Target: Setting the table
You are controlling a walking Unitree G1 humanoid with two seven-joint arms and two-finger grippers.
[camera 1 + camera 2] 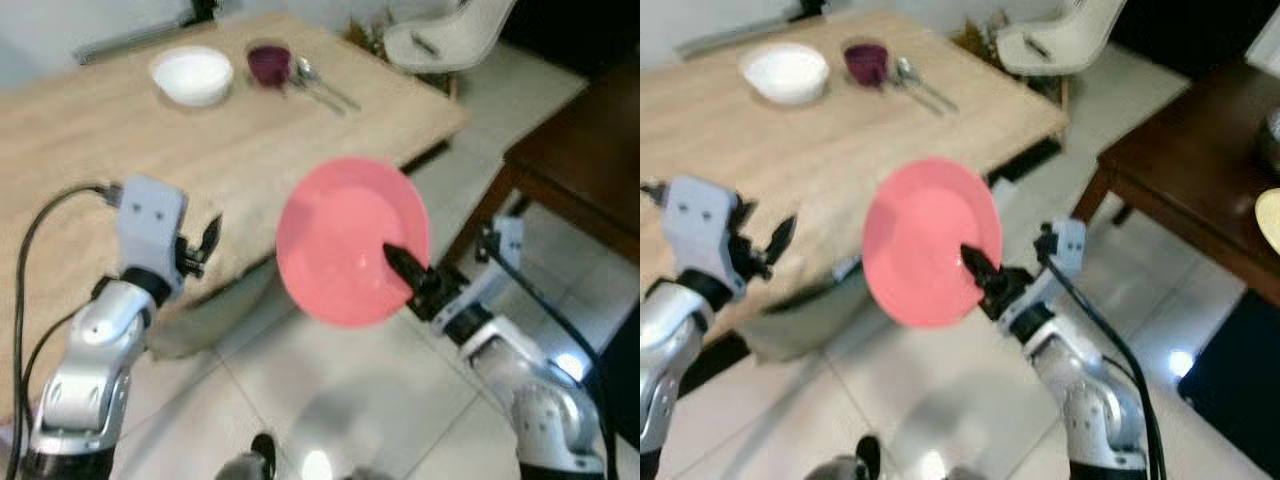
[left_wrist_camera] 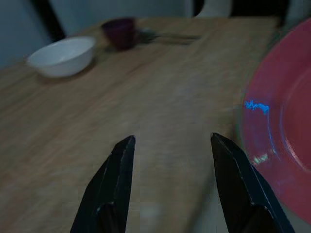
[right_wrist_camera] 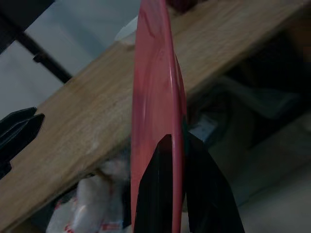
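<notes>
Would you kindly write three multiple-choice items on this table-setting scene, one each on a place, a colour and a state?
1. Where is the white bowl?
A. on the floor
B. on the light wooden table, beside the dark purple cup
C. on the dark table

2. What colour is the plate?
A. pink
B. blue
C. white

3. How is the left gripper?
A. shut on a spoon
B. shut on the bowl
C. open, holding nothing

Answers: 1 B, the bowl stands on the far part of the table next to the cup. 2 A, the right gripper pinches a pink rim. 3 C, its fingers stand apart over the wood.

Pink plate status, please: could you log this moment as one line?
right tool: shut on pink plate, off table | left tool: open, idle
</notes>
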